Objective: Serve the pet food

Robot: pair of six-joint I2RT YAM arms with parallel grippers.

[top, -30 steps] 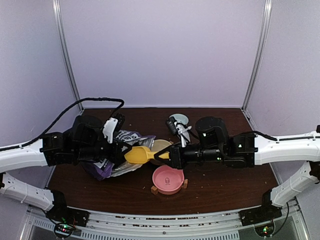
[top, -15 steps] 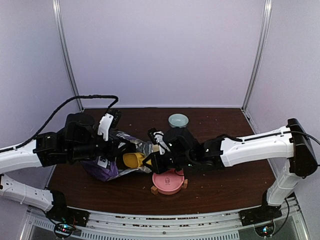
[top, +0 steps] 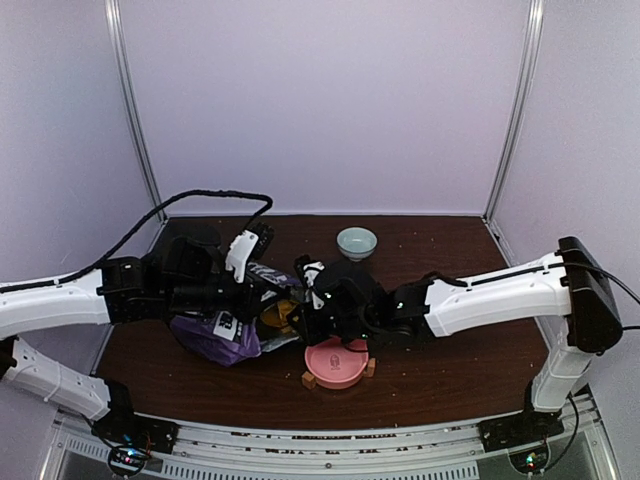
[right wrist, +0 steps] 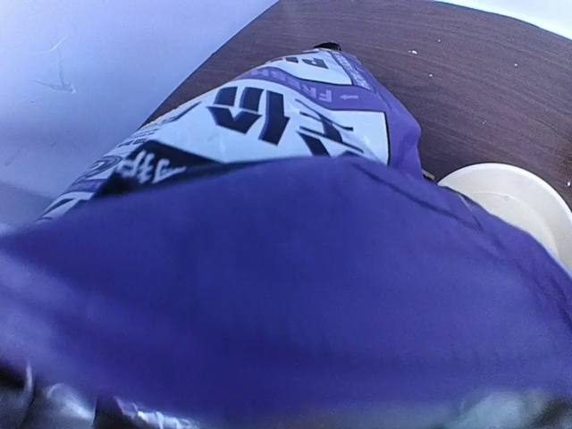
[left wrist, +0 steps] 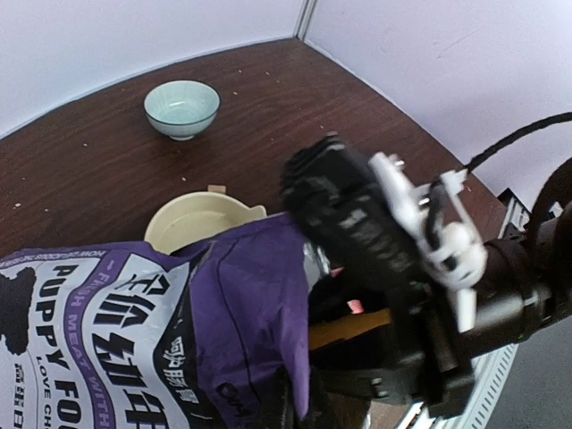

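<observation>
The pet food is hidden inside the purple-and-white bag [top: 215,335], which lies left of centre. My left gripper [top: 250,296] is shut on the bag's upper edge and holds its mouth up. In the left wrist view the bag [left wrist: 134,331] fills the lower left. My right gripper [top: 298,318] is shut on the handle of the yellow scoop [top: 277,316], and the scoop's bowl is pushed into the bag's mouth. The scoop's handle [left wrist: 350,327] shows between the black fingers in the left wrist view. In the right wrist view mostly the bag's purple wall [right wrist: 268,268] shows.
A pink bowl [top: 337,360] on small wooden feet stands just in front of the right gripper. A cream bowl [left wrist: 192,222] sits just right of the bag. A pale green bowl [top: 357,241] stands further back. A black cable loops at the back left.
The right arm has swung left and carried the yellow scoop from above the pink bowl into the bag's mouth. The left arm has shifted the bag slightly right.
</observation>
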